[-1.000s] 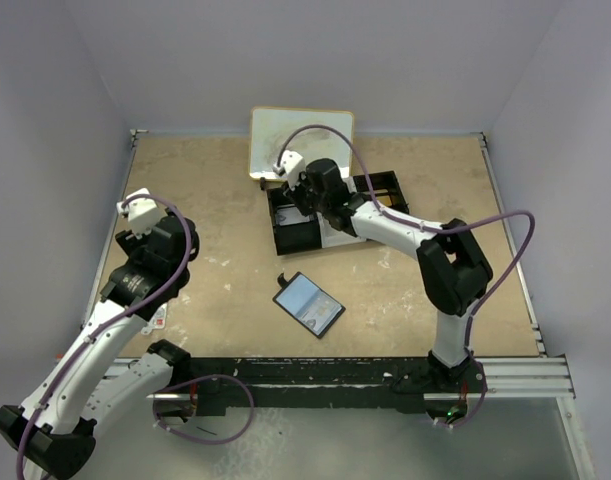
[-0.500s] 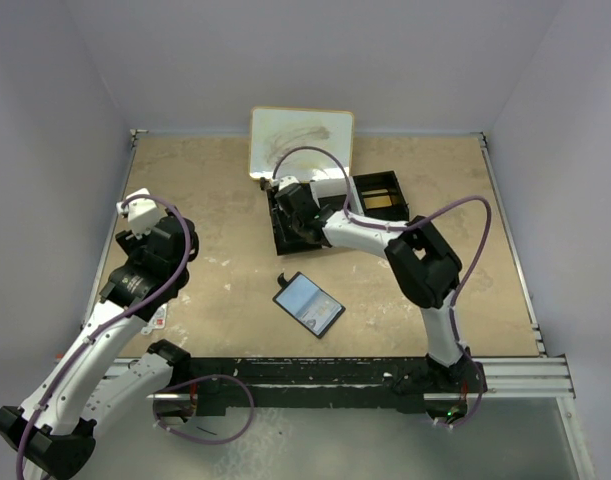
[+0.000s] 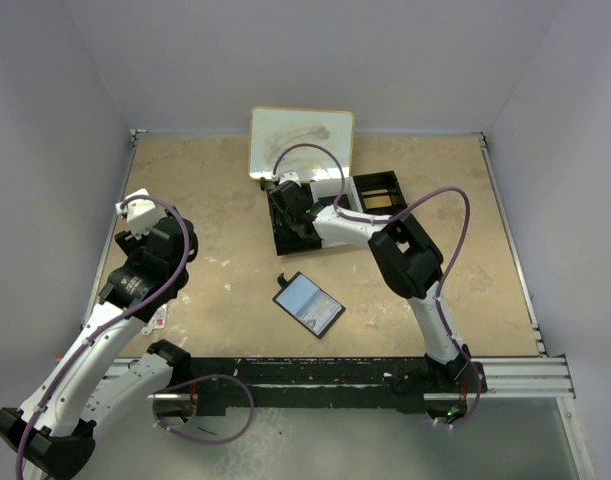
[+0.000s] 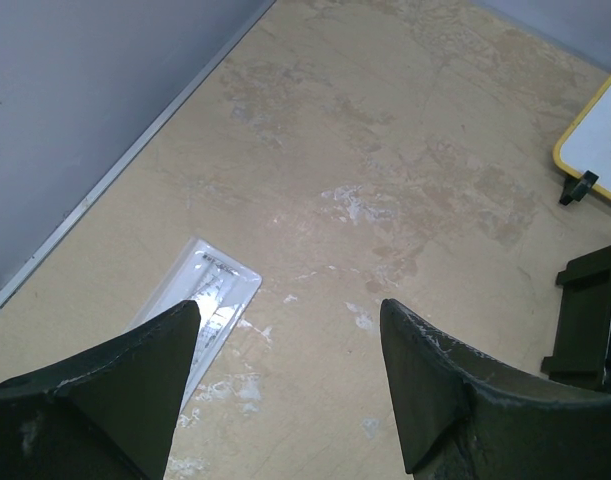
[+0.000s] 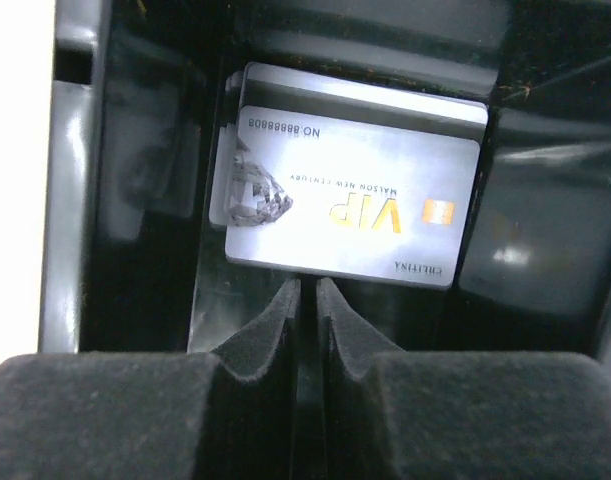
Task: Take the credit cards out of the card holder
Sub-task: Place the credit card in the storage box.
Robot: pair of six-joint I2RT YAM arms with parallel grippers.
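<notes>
The card holder (image 3: 308, 304) lies open on the table, its grey-blue inside facing up, with neither gripper near it. A silver VIP credit card (image 5: 353, 210) lies flat on a second card (image 5: 365, 95) in the left compartment of the black tray (image 5: 135, 150). My right gripper (image 5: 308, 285) hovers just at the top card's near edge, its jaws shut to a thin slit with nothing between them. My left gripper (image 4: 287, 310) is open above bare table at the left. A pale card (image 4: 200, 300) lies on the table beside its left finger.
The black three-compartment tray (image 3: 380, 190) sits at the back centre, and a yellow-rimmed whiteboard (image 3: 300, 135) leans behind it. The pale card (image 3: 160, 320) lies close under the left arm. Grey walls close in the table on three sides.
The right arm has swung left and dipped into the tray's left compartment, and its jaws have closed further. The left arm and card holder have not moved.
</notes>
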